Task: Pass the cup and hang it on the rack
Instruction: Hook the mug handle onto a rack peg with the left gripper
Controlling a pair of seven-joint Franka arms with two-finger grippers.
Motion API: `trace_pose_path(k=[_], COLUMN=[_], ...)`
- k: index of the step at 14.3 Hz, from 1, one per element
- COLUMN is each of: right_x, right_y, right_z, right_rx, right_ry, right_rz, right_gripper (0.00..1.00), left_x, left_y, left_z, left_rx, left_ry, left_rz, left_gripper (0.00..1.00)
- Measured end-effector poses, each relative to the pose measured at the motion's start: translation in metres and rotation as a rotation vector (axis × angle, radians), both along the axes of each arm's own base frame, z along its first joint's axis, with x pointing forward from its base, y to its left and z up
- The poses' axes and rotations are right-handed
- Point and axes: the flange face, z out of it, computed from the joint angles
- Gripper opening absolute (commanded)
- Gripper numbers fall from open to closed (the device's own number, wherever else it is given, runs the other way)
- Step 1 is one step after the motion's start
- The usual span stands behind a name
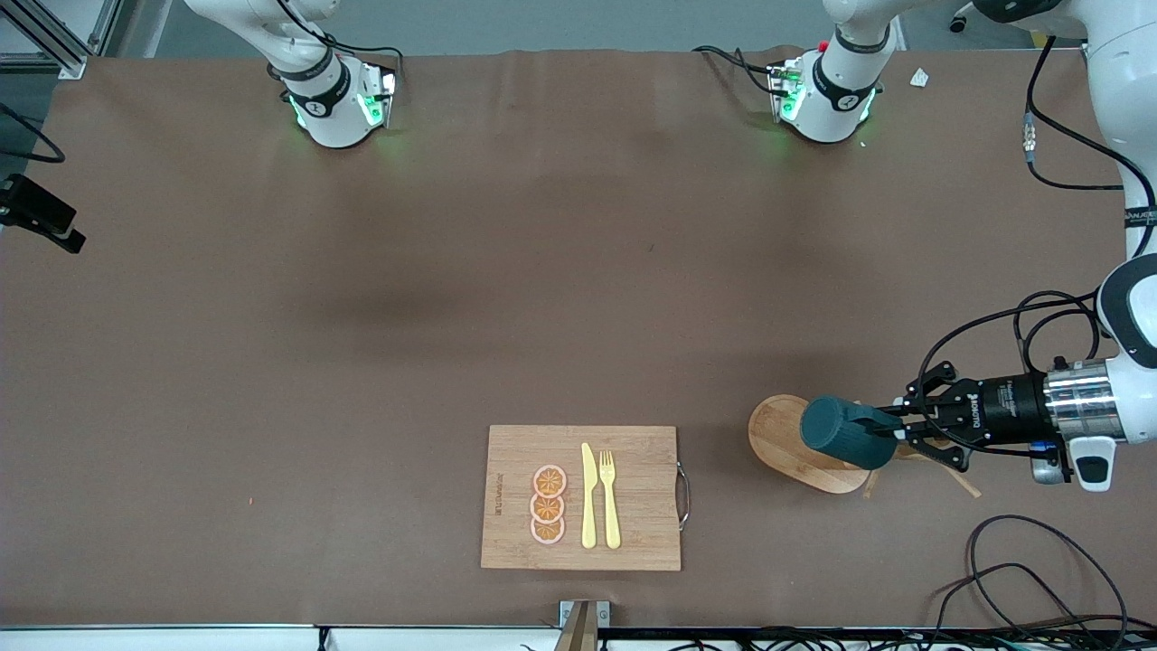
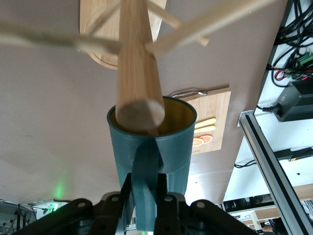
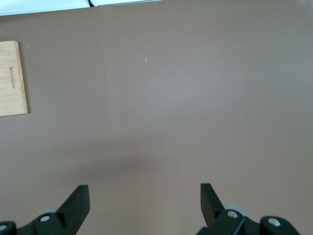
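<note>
Nearest the front camera, a bamboo cutting board [image 1: 633, 452] lies on the brown bench [image 1: 362, 316], carrying three orange slices [image 1: 548, 504] stacked in a column, a yellow knife [image 1: 588, 495] and a yellow fork [image 1: 609, 497] side by side, with a metal handle [image 1: 684, 495] on its edge toward the left arm's end. A little farther from the camera and toward the left arm's end stands the rack [image 1: 785, 436], its oval wooden base flat on the bench and its thin pegs spreading out beneath the arm. The left claw [image 1: 895, 431] hangs over the rack, clenched on the cup's handle, with the cup [image 1: 845, 432] lying on its side in the air above the rack's base. In the left wrist view the cup's [image 2: 151, 147] yellow mouth sits right at the rounded top of the rack's post [image 2: 138, 78], which overlaps the rim; whether they touch I cannot tell. The right claw [image 3: 144, 203] waits released, fingers spread wide above bare bench, with a corner of the cutting board [image 3: 12, 78] in its wrist view. Farthest off, both arm bases stand along the bench's edge.
</note>
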Motion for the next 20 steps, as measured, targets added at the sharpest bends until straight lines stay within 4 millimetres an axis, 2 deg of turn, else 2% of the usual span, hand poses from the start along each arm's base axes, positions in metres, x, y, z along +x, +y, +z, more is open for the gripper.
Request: trace_pose_path(k=[6,12,18,20], right_x=[0.000,0.000,0.000,0.000], right_y=[0.001,0.001,0.001,0.001], right_z=[0.000,0.000,0.000,0.000], right_rx=[0.000,0.000,0.000,0.000], right_ry=[0.000,0.000,0.000,0.000], right_rz=[0.002,0.002,0.002,0.002], right_gripper=[1.00,1.00,1.00,1.00], left_x=[0.000,0.002,0.002,0.002], left_y=[0.004,0.015,0.021,0.023], left_z=[-0.008,-0.024,-0.026,-0.026], left_rx=[-0.003,0.001,0.002,0.003], left_ry=[0.011,-0.009,-0.007,-0.007], left_rz=[0.004,-0.024,-0.016,-0.013], left_gripper=[0.05,0.06,0.09,0.16])
